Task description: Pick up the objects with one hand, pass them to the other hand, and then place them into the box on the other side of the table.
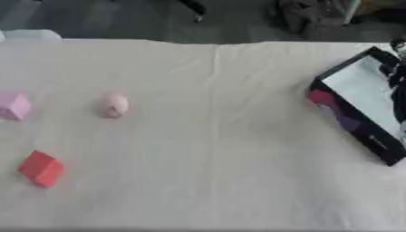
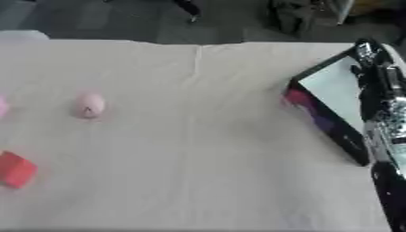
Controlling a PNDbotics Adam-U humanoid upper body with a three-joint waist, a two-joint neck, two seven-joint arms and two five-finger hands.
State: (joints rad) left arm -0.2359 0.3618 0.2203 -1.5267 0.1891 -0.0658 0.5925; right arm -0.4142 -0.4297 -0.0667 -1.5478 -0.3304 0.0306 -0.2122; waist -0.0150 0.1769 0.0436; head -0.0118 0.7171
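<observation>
A red block [image 1: 41,168] lies near the table's left front. Behind it, a pale pink egg-shaped thing [image 1: 114,105] rests on the cloth, and a pink cube [image 1: 12,107] sits at the left edge. A black box [image 1: 357,127] with a white inside stands tilted at the right. My right arm comes up along the right edge, and my right hand [image 2: 371,84] hangs over the box's inside. It is too blurred to make out whether it holds anything. My left hand does not show.
A white cloth [image 1: 214,149] with a crease down its middle covers the table. A pale rounded thing [image 1: 31,35] sits at the far left corner. Dark floor and a dark bundle [image 1: 305,16] lie beyond the far edge.
</observation>
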